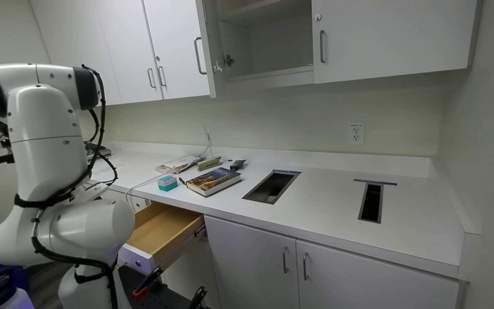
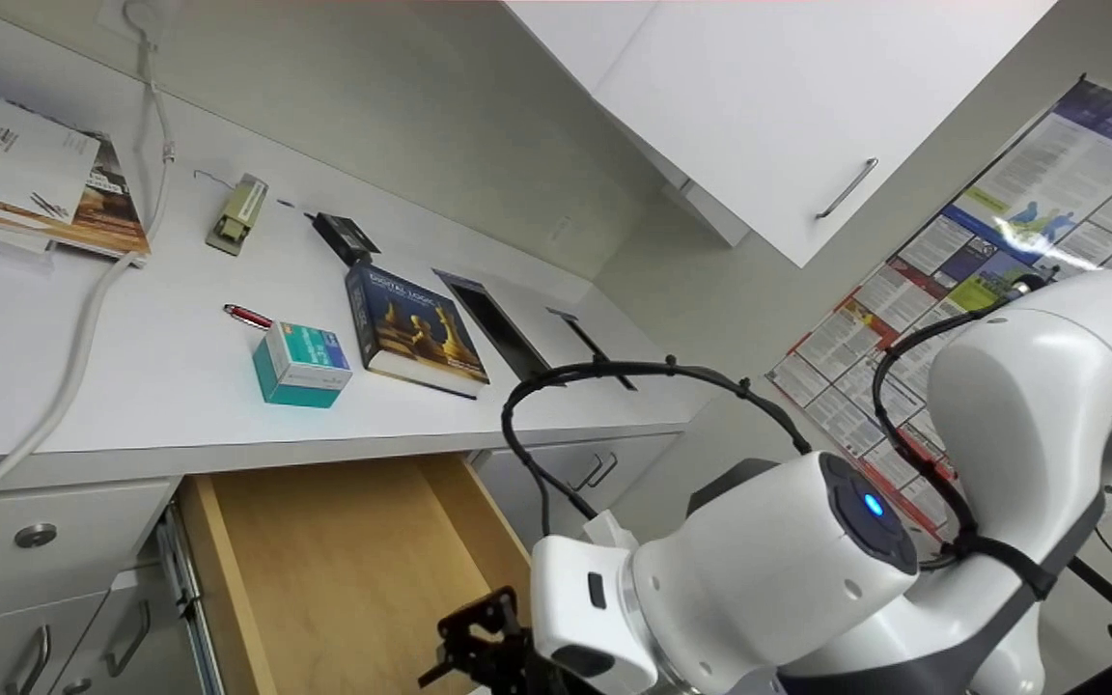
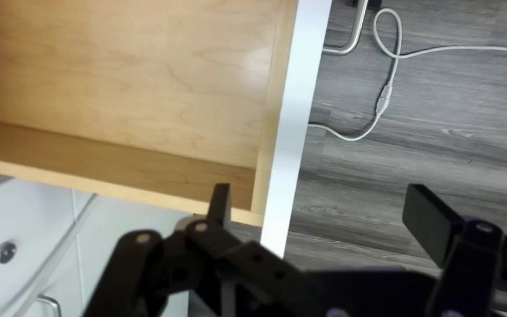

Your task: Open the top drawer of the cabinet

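Where the countertop (image 1: 324, 193) ends, the open drawer (image 1: 167, 224) overhangs flooring (image 3: 456, 145).

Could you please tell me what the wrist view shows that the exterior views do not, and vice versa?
Only the wrist view shows the cable loop on the floor, and makes plain that the gripper is open.

Only the exterior views show the book, teal box and stapler on the counter, with wall cupboards above.

All of them show the top drawer standing open, its tan inside visible, and bar handles on the cabinet.
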{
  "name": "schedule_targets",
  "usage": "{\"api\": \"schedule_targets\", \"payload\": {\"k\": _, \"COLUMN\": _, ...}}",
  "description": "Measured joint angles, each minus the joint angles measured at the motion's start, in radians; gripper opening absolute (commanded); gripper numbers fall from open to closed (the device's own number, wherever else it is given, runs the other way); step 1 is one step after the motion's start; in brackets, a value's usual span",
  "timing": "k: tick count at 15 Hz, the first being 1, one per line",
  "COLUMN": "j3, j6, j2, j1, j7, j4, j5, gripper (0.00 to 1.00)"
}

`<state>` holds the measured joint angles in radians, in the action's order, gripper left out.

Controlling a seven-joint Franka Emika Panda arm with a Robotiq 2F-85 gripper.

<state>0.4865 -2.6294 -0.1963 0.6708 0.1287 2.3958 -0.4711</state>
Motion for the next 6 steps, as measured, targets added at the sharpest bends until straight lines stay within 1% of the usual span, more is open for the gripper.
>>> {"api": "schedule_targets", "payload": {"k": 3, "j3": -0.007, "j6": 0.000, "j2": 0.125, "j1": -0.015, "j7": -0.076, "j4": 0.103, "j5": 0.069, "gripper": 1.00}}
{"api": "schedule_targets", "payload": {"k": 6, "j3": -0.009, "j6": 0.000, "j2": 0.244, "j1": -0.032, "j7": -0.125, "j4": 0.206, "j5": 0.131, "gripper": 1.00}}
